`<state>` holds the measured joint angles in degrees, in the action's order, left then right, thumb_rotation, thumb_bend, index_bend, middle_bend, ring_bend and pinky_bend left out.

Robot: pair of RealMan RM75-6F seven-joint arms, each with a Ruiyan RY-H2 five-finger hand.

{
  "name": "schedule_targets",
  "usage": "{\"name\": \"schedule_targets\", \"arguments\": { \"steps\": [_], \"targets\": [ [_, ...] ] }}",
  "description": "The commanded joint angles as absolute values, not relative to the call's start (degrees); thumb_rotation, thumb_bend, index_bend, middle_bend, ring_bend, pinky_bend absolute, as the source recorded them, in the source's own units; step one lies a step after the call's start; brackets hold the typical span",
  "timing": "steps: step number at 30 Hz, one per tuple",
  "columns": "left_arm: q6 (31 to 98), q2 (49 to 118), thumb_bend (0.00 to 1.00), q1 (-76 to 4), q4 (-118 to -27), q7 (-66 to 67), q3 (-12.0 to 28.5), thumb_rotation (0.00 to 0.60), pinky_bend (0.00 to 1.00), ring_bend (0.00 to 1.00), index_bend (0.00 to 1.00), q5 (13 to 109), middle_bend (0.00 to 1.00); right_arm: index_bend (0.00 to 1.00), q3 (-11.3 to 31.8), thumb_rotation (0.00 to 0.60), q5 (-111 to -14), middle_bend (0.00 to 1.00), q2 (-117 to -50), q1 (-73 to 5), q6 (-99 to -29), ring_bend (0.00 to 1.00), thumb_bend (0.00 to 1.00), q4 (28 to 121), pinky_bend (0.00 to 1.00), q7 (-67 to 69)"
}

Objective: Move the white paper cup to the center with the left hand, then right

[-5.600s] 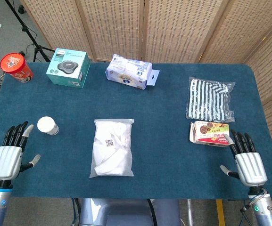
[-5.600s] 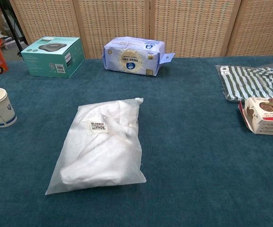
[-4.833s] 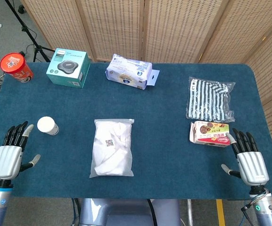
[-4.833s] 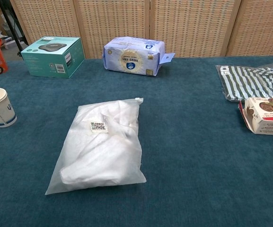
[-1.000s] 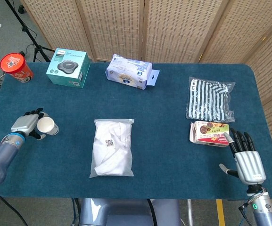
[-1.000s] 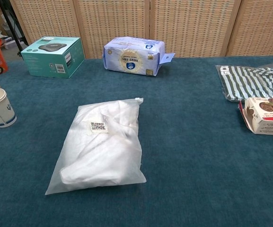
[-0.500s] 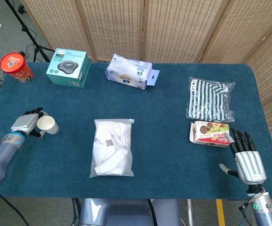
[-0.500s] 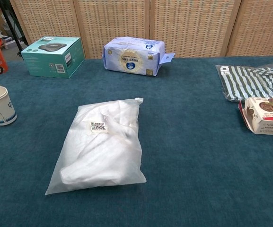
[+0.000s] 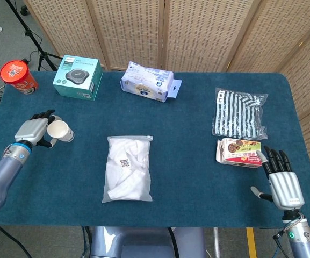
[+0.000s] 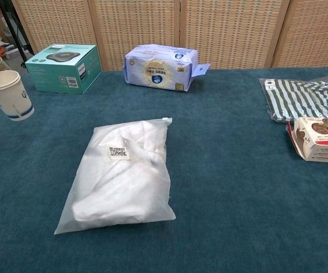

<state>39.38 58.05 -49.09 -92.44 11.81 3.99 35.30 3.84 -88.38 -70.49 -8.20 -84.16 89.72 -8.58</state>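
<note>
Fingers of the left hand curl round the white paper cup, holding it tilted near the left edge of the bench, its open mouth turned toward the hand. From the chest view the cup, with a blue band near its base, appears clear of the surface.

Dark teal, felt-like cloth covers the rectangular bench, whose far corners are rounded. Woven, straw-coloured folding screens stand behind it, and grey floor with a black tripod leg shows at far left.

At the far left corner stands a red round tub. Next along the back sits a teal cardboard box picturing a dark round device, then a soft lavender-and-white plastic pack. A translucent white plastic bag with a small code label, crumpled and pillowy, lies in the middle. On the right lie a clear bag of black-and-white striped fabric and, just beside it, a small printed snack box.

At the near right corner the right hand rests with fingers spread, holding nothing, its fingertips close to the snack box.
</note>
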Motion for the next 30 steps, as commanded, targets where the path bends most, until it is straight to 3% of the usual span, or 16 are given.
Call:
{"name": "schedule_targets", "arguments": {
  "steps": [1, 14, 30],
  "targets": [
    [40.9, 57.4, 0.42, -52.3, -95.2, 16.0, 4.3, 0.600, 0.00, 0.00, 0.28, 33.2, 0.00, 0.00, 4.0, 0.600, -87.9, 0.00, -70.3, -8.3, -83.9, 0.00, 0.13, 89.5, 0.00, -8.1],
    [42.8, 63.5, 0.42, -66.8, -97.5, 27.3, 6.9, 0.600, 0.00, 0.00, 0.29, 20.6, 0.00, 0.00, 5.8, 0.600, -83.8, 0.00, -69.5, -8.9, -81.5, 0.00, 0.13, 87.9, 0.00, -4.0],
    [40.9, 77.2, 0.42, -83.8, -85.9, 36.6, 9.9, 0.600, 0.00, 0.00, 0.29, 7.7, 0.00, 0.00, 7.7, 0.600, -79.2, 0.00, -68.3, -9.1, -78.9, 0.00, 0.13, 85.4, 0.00, 2.1]
  ]
}}
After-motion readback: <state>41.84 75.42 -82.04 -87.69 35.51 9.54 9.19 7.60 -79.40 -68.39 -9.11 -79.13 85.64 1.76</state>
